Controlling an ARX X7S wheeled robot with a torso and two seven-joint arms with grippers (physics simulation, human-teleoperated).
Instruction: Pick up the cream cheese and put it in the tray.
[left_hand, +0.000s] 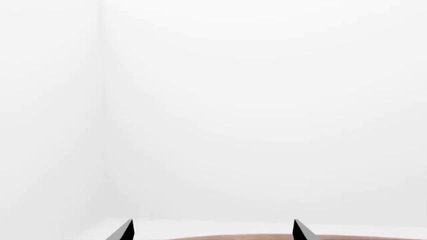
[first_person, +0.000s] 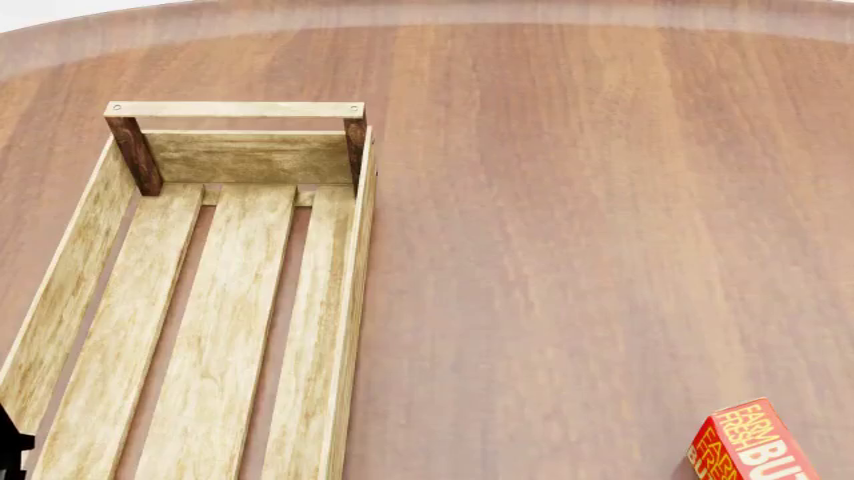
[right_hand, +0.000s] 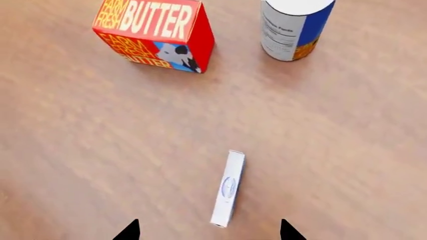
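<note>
Wood table (first_person: 601, 220) fills my head view. Slatted tray (first_person: 220, 300) lies at left, nothing in it. Butter box (right_hand: 155, 34) and can (right_hand: 293, 27) stand side by side. Cream cheese (right_hand: 227, 188) lies on table, apart from both, framed by my right gripper (right_hand: 208, 231), tips spread, holding nothing. Left gripper (left_hand: 212, 231) spread too, facing white wall.

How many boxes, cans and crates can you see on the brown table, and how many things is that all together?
Boxes: 2, the red-orange butter box and the small flat white cream cheese box
Cans: 1, the blue-and-white can
Crates: 1, the light-wood slatted tray
Total: 4
</note>
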